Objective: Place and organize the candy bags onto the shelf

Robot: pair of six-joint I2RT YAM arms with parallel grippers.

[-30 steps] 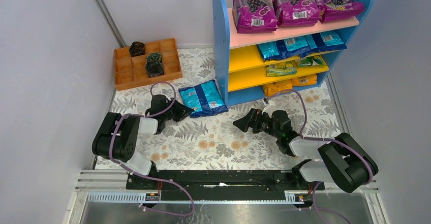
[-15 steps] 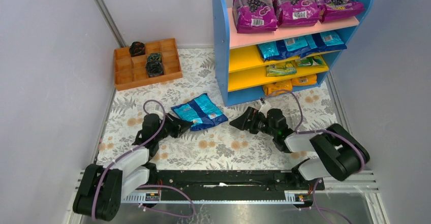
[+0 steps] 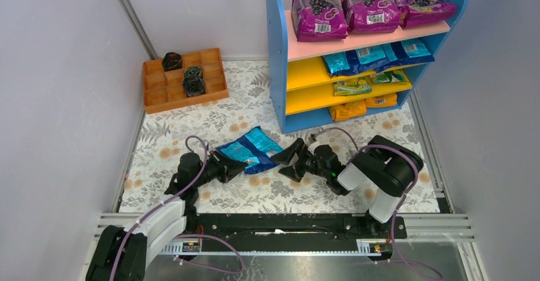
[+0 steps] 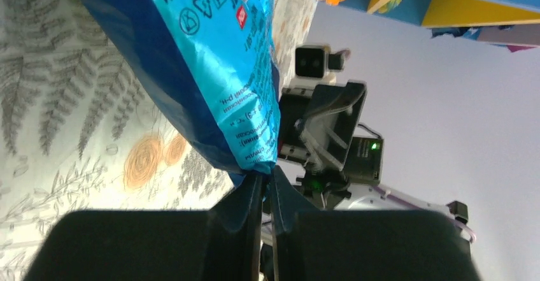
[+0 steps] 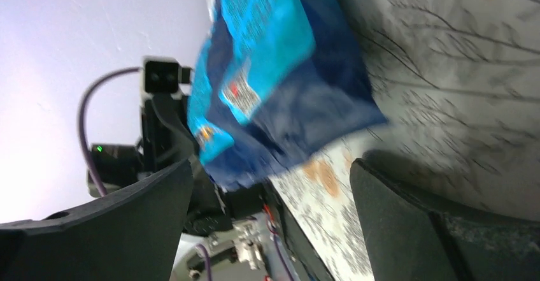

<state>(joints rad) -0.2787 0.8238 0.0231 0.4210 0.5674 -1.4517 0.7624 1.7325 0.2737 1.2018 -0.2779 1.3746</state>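
A shiny blue candy bag [image 3: 250,148] is held partly lifted off the floral mat in front of the shelf [image 3: 277,58]. My left gripper [image 3: 233,167] is shut on the bag's near-left corner; the left wrist view shows the jaws pinching the bag [image 4: 210,64] at its edge. My right gripper [image 3: 286,160] is open, its jaws spread just right of the bag, and the bag [image 5: 280,83] fills the space ahead of it in the right wrist view. The shelf holds blue bags [image 3: 376,57] on its upper yellow board, green-yellow bags [image 3: 366,82] below, and orange bags [image 3: 363,106] at the bottom.
Three purple grape-print bags [image 3: 369,4] lie on the pink top board. An orange compartmented tray [image 3: 183,80] with dark items stands at the back left. Grey walls close in on both sides.
My left gripper has dragged the blue bag toward the near edge and turned it. My right gripper has moved left to the bag's right side.
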